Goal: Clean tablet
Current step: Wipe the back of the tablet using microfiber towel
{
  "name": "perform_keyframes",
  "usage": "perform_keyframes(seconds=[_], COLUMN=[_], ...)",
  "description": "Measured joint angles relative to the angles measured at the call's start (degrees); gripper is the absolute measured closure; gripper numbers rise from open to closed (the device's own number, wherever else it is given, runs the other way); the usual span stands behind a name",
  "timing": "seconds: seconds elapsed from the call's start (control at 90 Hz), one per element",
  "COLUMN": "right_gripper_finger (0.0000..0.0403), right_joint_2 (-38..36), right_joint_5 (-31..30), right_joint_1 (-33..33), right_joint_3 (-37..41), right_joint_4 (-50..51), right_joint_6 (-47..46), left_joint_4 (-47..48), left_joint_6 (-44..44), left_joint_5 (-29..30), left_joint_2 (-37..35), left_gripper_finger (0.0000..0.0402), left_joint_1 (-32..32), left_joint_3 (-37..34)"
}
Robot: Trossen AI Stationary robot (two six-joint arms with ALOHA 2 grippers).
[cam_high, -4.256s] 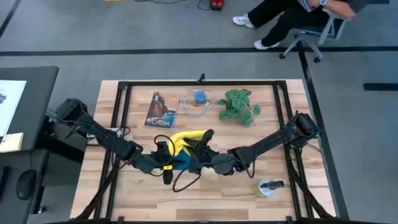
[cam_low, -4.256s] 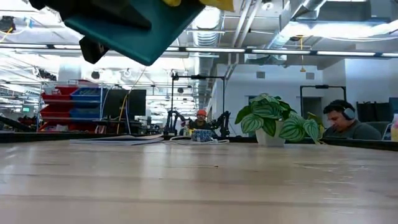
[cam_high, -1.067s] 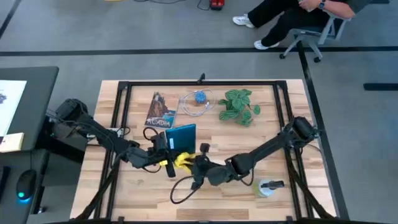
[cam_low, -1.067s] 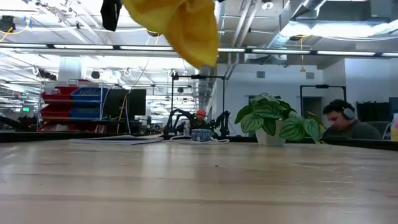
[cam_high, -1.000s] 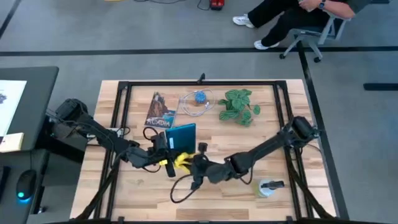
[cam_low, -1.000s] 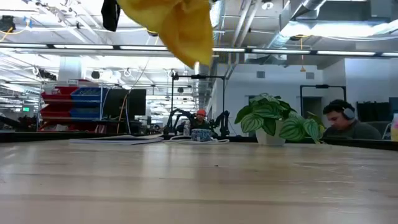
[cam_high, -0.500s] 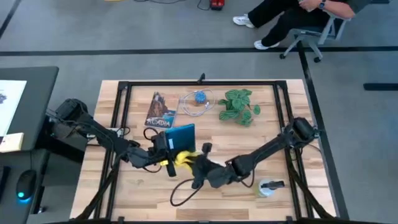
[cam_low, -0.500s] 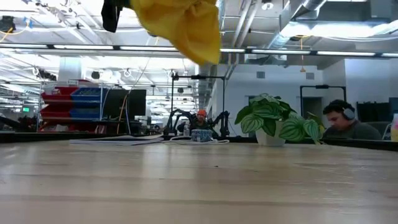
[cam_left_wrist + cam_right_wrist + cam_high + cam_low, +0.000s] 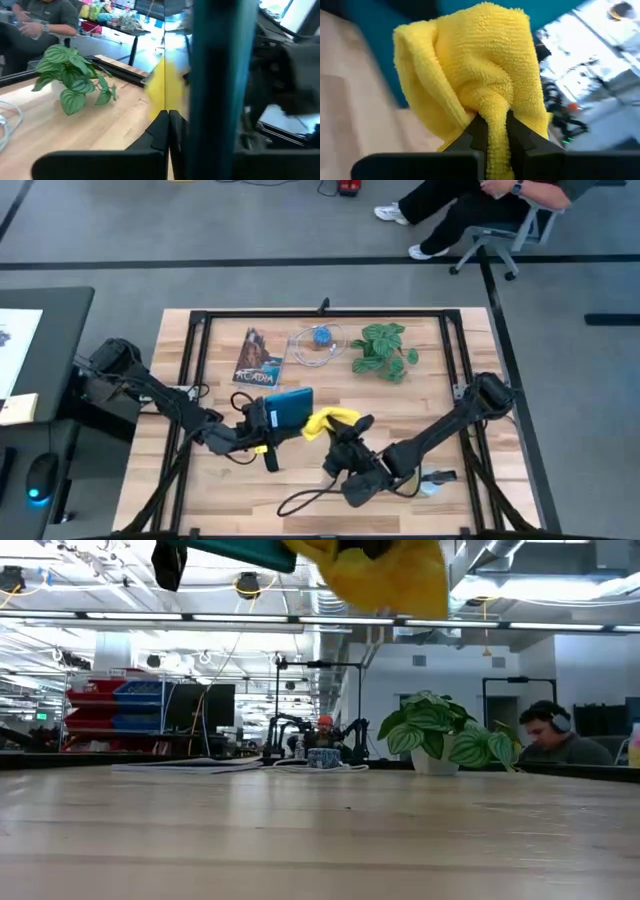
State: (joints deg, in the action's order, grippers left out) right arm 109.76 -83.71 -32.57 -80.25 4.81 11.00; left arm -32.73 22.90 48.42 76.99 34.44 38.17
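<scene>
Clearly mid-task, the tablet hangs above the surface near the high view's centre, its teal face showing, clamped in the left hand. Just to its right the yellow cloth, pinched in the right hand, touches its edge. The wiping looks under way; setting it down remains.

Robotics lab: bin racks, other arms, open ceiling.

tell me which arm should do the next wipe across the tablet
Right. The right gripper is shut on the yellow cloth beside the tablet, which the left gripper is holding up off the table.
</scene>
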Motion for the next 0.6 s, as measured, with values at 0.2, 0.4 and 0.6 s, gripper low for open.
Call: perform_keyframes(seconds=[0.2, 0.4, 0.6], right_gripper_finger=[0.039, 0.039, 0.039], right_joint_2=[-4.15, -7.43, -7.25], right_joint_5=[-0.69, 9.23, 17.41], right_joint_1=[-1.4, -3.13, -0.66], right_joint_3=[0.0, 0.0, 0.02], right_joint_4=[0.79, 0.52, -4.82], right_joint_6=[-0.05, -0.09, 5.28], left_joint_4=[0.92, 7.02, 8.06], left_joint_6=[-0.04, 4.05, 7.05], left_joint_5=[0.93, 3.57, -1.03], left_joint_2=[0.0, 0.0, 0.0], left_gripper_finger=[0.0391, 0.0391, 0.0391], left_joint_1=[-0.09, -0.92, -2.36], left_joint_3=[0.0, 0.0, 0.0])
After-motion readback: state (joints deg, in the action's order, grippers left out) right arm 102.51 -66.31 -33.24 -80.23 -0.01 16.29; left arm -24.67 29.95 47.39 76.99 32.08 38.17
